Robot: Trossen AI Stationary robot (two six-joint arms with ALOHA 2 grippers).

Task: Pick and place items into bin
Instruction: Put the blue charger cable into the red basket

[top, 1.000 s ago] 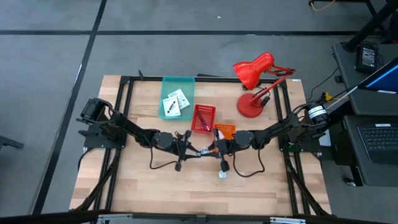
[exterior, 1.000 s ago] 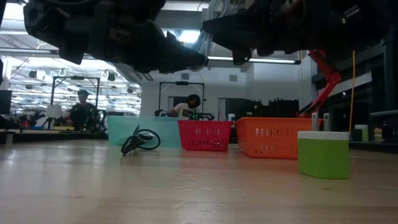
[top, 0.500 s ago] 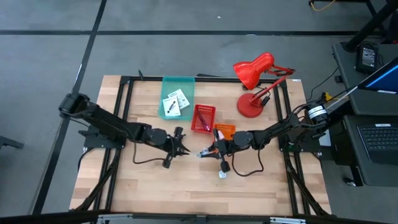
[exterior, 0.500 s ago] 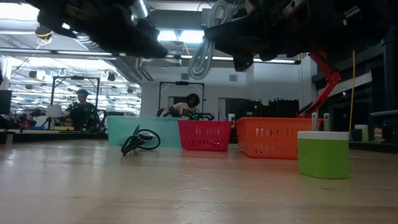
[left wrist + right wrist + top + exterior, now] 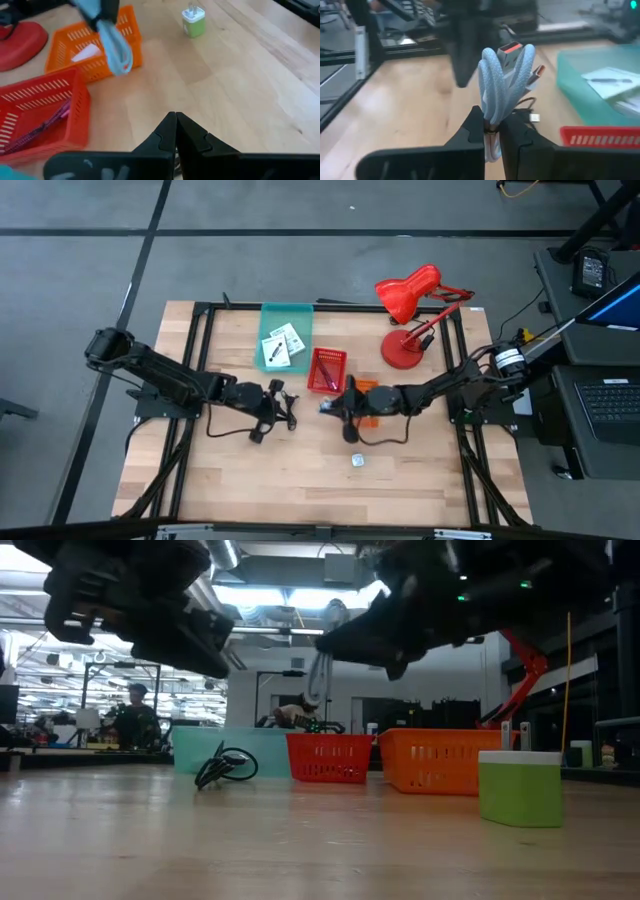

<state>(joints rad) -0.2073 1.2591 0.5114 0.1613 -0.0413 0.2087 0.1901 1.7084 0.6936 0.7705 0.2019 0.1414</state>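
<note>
Left arm pulled back, jaws pressed together, empty. Right gripper (image 5: pixel 491 131) pinches coiled blue cable (image 5: pixel 505 80), beside orange basket (image 5: pixel 95 47). Carry step; next: position over bin, release.

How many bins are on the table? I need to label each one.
3: a teal bin holding white cards toward the back, a red basket beside it, and an orange basket next to that, partly under the right arm.

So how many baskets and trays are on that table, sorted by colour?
Teal tray: 1
Red basket: 1
Orange basket: 1
Total: 3
</note>
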